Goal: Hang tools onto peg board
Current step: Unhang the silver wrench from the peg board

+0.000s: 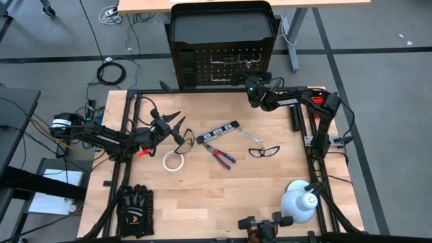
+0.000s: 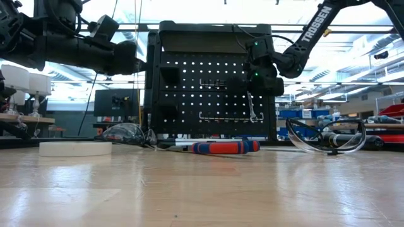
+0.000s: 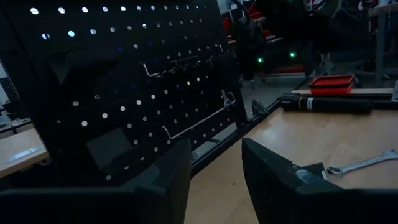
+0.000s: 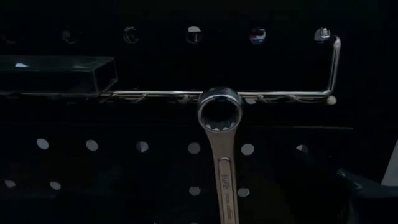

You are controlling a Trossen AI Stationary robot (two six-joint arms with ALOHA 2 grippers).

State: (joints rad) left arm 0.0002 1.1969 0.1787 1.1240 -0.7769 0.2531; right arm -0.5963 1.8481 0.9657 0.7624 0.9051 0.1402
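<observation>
Right gripper (image 1: 251,90) up at the peg board (image 1: 223,67), fingers spread wide, holding nothing, silver wrench (image 4: 221,149) hanging by its ring end from a pale hook rail (image 4: 273,95), left gripper (image 1: 172,125) half-open and empty above the tabletop (image 1: 223,196), second wrench (image 1: 250,136), pliers (image 1: 219,154), tape roll (image 1: 174,160), glasses (image 1: 264,150) lying flat.

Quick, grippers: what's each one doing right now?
Left gripper: open, empty, above the table facing the black perforated peg board.
Right gripper: open at the board, silver ring-ended wrench hanging on the hook rail.
</observation>
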